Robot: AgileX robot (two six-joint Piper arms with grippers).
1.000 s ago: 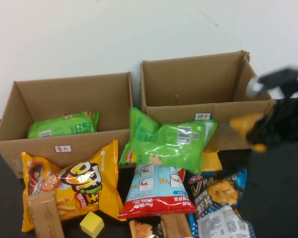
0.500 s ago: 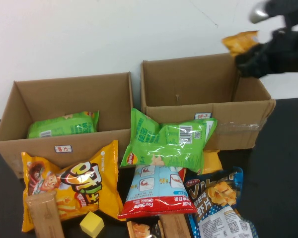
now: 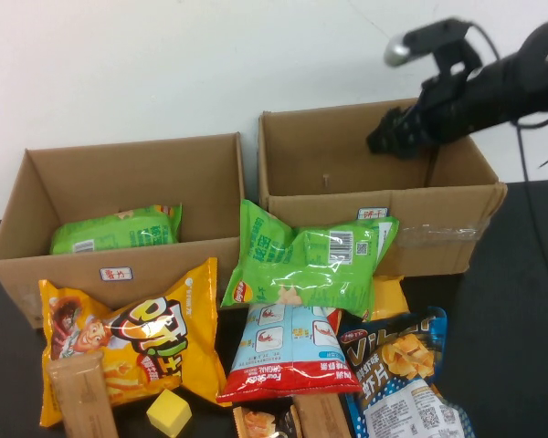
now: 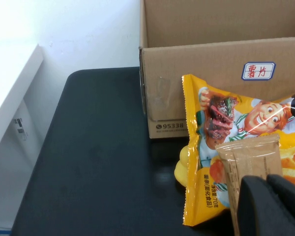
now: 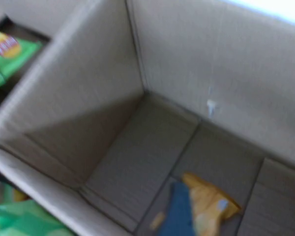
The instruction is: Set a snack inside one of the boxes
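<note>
My right gripper [image 3: 388,137] hangs over the open right cardboard box [image 3: 438,219], above its inside. In the right wrist view an orange and blue snack packet [image 5: 201,206] shows against the box floor [image 5: 137,162]; I cannot tell whether it is held or lying there. In the high view the packet is hidden. My left gripper [image 4: 266,196] is shut, low at the near left over a brown wafer pack [image 4: 248,157] and a yellow chip bag [image 4: 236,128].
The left box [image 3: 128,265] holds a green bag [image 3: 119,228]. In front lie a big green bag [image 3: 310,260], the yellow bag [image 3: 132,342], a red and white bag [image 3: 288,351], a blue chips bag [image 3: 402,356] and a yellow cube [image 3: 169,412].
My right arm rose from the box's right side with the orange packet, then swung left and down over the right box. The packet no longer shows in the high view.
</note>
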